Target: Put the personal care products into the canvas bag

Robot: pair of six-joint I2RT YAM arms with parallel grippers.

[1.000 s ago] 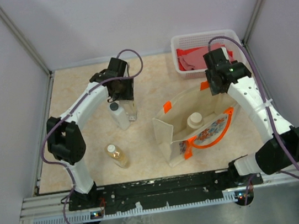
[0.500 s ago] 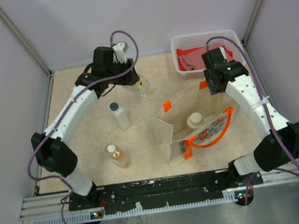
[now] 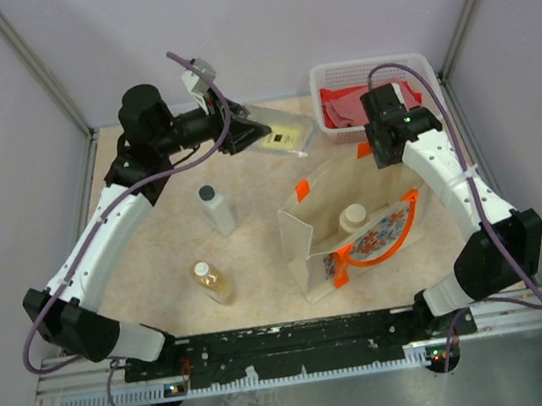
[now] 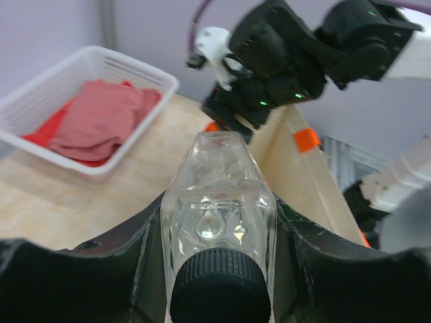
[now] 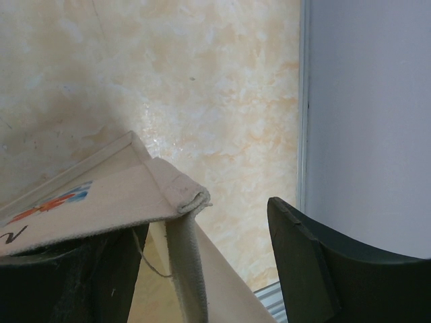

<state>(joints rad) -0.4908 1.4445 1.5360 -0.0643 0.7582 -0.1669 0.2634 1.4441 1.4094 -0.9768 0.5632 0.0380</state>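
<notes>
Left tool (image 3: pixel 241 134) clenched on clear bottle (image 3: pixel 282 138), aloft near basket (image 3: pixel 323 105), just beyond canvas bag (image 3: pixel 310 248) far rim. Right tool (image 3: pixel 381 153) spread, bag rim between fingers, unpinched. Cream bottle (image 3: pixel 353 218) inside bag; white bottle (image 3: pixel 217 211), amber bottle (image 3: pixel 213 282) upright on open table (image 3: pixel 159 269).

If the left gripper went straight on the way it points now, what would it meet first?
Probably the right gripper, at the far rim of the beige canvas bag; the left gripper, holding the clear plastic bottle with dark cap, points at it. Relative height is unclear.
</notes>
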